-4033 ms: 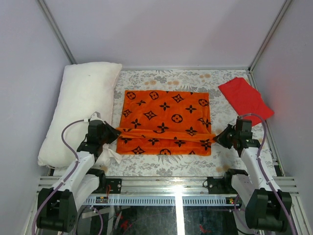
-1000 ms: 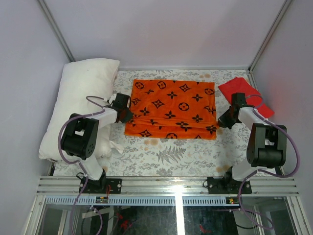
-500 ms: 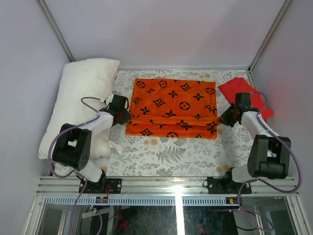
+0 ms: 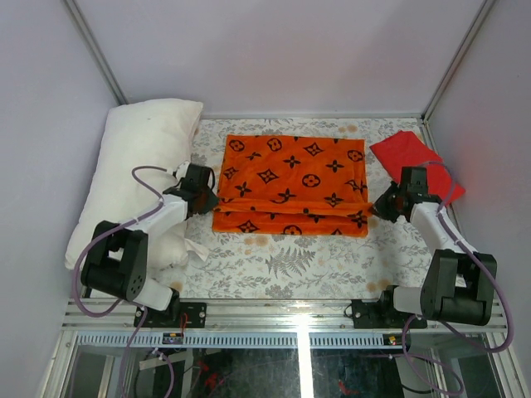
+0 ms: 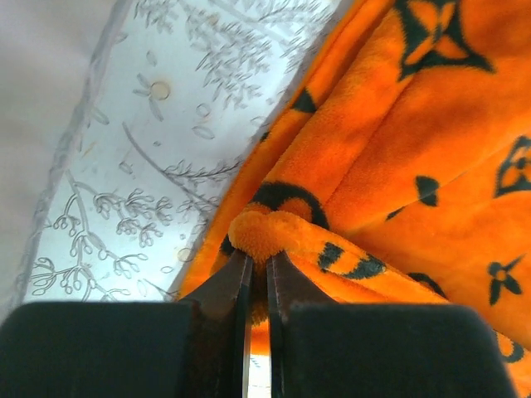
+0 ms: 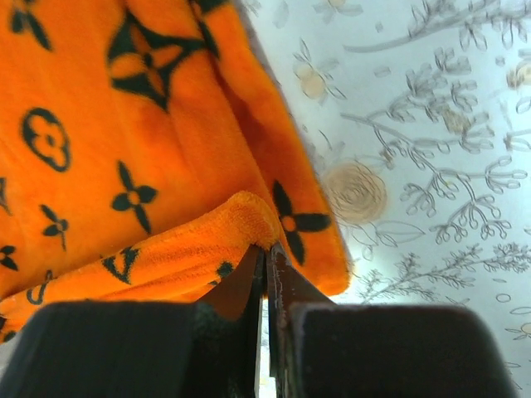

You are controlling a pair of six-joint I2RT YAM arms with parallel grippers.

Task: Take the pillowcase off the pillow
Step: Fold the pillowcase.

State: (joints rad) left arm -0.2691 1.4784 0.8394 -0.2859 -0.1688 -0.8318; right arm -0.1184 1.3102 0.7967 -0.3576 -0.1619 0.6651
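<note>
The pillowcase lies flat in the middle of the tabletop, folded over on itself, with a raised ridge running across it from side to side. The pillow is bare and well clear of it, lying along the left wall.

The left claw has its fingers pressed together on a bunched bit of orange fabric at the left end of that ridge. The left wrist view shows the pile squeezed between the tips. The right claw pinches the ridge's right end the same way, its tips closed on a rolled edge just above the floral tabletop.

Four seconds ago both arms were drawn back near their bases and the pillowcase sat closer to the near edge. They have since reached out and carried it farther up the tabletop, where it now lies as a shorter, tidier rectangle. Over the last second the claws have eased back a little toward the near side, and the ridge has come with them.

Judging from this, the pillow is already out, so the task's main step looks done. The arms seem only to be laying the cover down neatly. Letting go at both ends is probably all that remains. A red cloth sits untouched at the far right.
</note>
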